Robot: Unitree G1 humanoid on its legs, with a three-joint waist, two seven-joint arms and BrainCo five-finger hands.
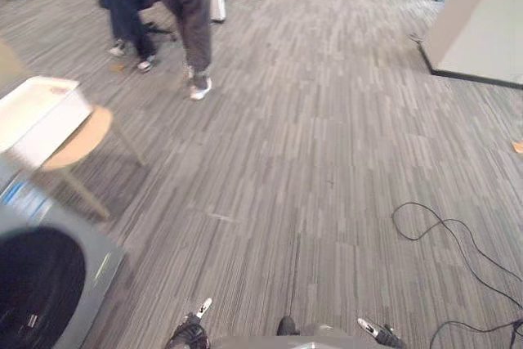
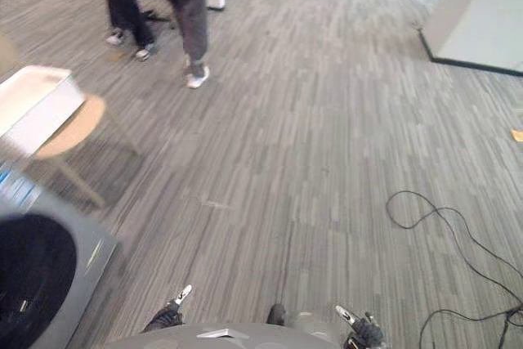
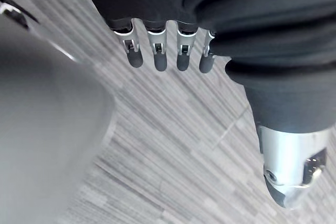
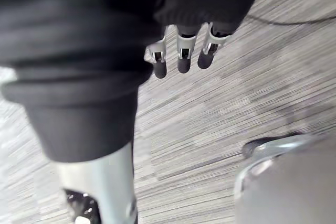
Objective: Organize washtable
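My left hand (image 3: 156, 56) hangs low by my side over the grey striped carpet, fingers straight and relaxed, nothing in it; it also peeks in at the bottom edge of the left eye view (image 1: 189, 333). My right hand (image 4: 182, 59) hangs the same way on the other side, open and holding nothing, seen again low in the left eye view (image 1: 377, 333). A white tray (image 1: 37, 112) rests on a round wooden stool (image 1: 82, 140) at the left. A grey washing machine (image 1: 49, 284) with a dark round door fills the lower left corner.
Two people are at the back left, one standing in grey trousers (image 1: 192, 18), one sitting in dark clothes (image 1: 127, 6). A white partition with a dark base (image 1: 482, 30) stands at the back right. A small orange object (image 1: 517, 146) lies at the right edge.
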